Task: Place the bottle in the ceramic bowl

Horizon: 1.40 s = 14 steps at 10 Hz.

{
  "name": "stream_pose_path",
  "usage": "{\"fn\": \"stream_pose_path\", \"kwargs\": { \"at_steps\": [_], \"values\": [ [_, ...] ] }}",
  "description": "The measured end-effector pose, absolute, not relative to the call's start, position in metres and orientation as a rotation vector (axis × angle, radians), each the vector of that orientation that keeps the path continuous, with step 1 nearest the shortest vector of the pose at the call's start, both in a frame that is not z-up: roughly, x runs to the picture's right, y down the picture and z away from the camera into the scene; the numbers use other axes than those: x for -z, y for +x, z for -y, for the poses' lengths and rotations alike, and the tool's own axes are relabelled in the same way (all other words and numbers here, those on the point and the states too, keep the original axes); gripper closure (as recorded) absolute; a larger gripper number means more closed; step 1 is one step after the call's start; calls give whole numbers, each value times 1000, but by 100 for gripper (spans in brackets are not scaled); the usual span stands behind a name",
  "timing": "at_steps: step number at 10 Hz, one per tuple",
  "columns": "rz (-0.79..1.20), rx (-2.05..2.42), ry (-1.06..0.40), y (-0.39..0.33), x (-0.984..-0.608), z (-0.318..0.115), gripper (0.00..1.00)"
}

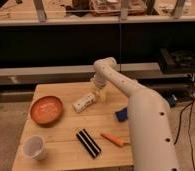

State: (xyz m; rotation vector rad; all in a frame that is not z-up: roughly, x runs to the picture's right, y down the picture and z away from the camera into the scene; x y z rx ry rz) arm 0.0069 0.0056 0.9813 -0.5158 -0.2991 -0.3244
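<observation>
The small white bottle (85,102) lies on its side on the wooden table (66,130), a little right of the bowl. The orange-brown ceramic bowl (46,109) sits at the table's left and holds nothing. My gripper (99,93) hangs down from the white arm at the bottle's right end, close to it or touching it. The bottle rests on the table top.
A white cup (34,148) stands at the front left corner. A black striped block (88,143) and an orange object (113,139) lie at the front middle. A blue object (122,114) lies beside my arm. Dark shelving stands behind the table.
</observation>
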Motion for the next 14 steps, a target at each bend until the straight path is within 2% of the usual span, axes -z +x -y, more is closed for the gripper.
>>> {"fn": "stream_pose_path", "kwargs": {
  "at_steps": [3,6,8,9,10,13,14],
  "values": [
    [294,318,-509,25,-989,-4,8],
    [296,313,-510,24,-994,-1,27],
    [296,311,-506,23,-998,2,45],
    [295,311,-505,28,-1000,3,48],
    [293,309,-503,35,-1003,5,46],
    [297,361,-514,21,-984,-2,22],
    [297,385,-526,10,-975,-9,20]
  ]
}}
